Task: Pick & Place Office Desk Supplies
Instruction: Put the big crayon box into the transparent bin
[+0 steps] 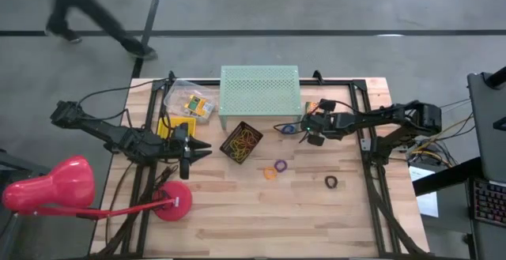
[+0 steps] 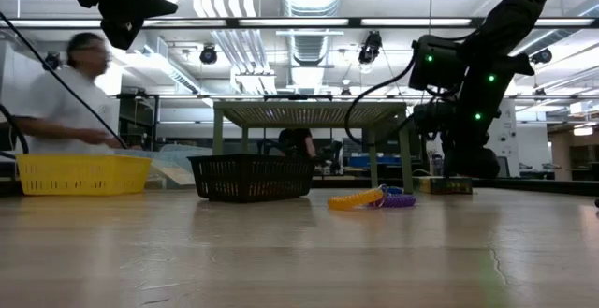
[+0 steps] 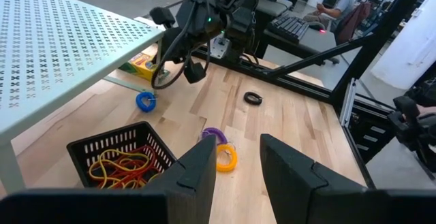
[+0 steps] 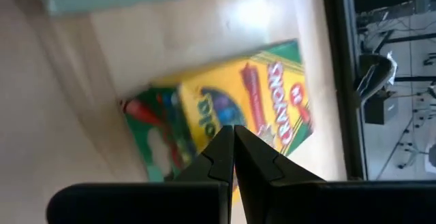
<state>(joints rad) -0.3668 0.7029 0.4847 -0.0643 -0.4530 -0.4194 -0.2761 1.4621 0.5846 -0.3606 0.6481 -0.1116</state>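
- High view: the left gripper (image 1: pixel 190 150) hovers over the desk (image 1: pixel 300 212) beside the yellow basket (image 1: pixel 168 127), its jaws part open and empty. That basket is mostly hidden under the arm, so its contents cannot be made out.
- The right gripper (image 1: pixel 305 123) sits at the right end of the mint-green stand (image 1: pixel 261 92); its tip and the box under it are hard to tell apart here.
- The black basket (image 1: pixel 241 141) lies in front of the stand and holds a tangle of red, orange and yellow rubber bands (image 1: pixel 240 143).
- A clear bag (image 1: pixel 192 100) with yellow boxes inside lies left of the stand. A blue ring (image 1: pixel 288 128), a purple ring (image 1: pixel 280 165), an orange ring (image 1: pixel 270 174) and a black ring (image 1: pixel 331 182) lie loose on the desk, the purple and orange ones touching.
- The pink lamp (image 1: pixel 55 187) is cut off at the picture's left edge; a person walks past beyond the desk, blurred.
- Low view: the black basket's mesh hides its contents. The orange and purple rings show as a low heap right of the basket. The right arm is just right of the stand's right leg.
- Left wrist view: the empty jaws stand apart beside the black basket, whose bands are plainly seen.
- Right wrist view: the jaws are clenched together with nothing between them, poised right above a crayon box (image 4: pixel 225 115), which is blurred and clear of the stand's edge.
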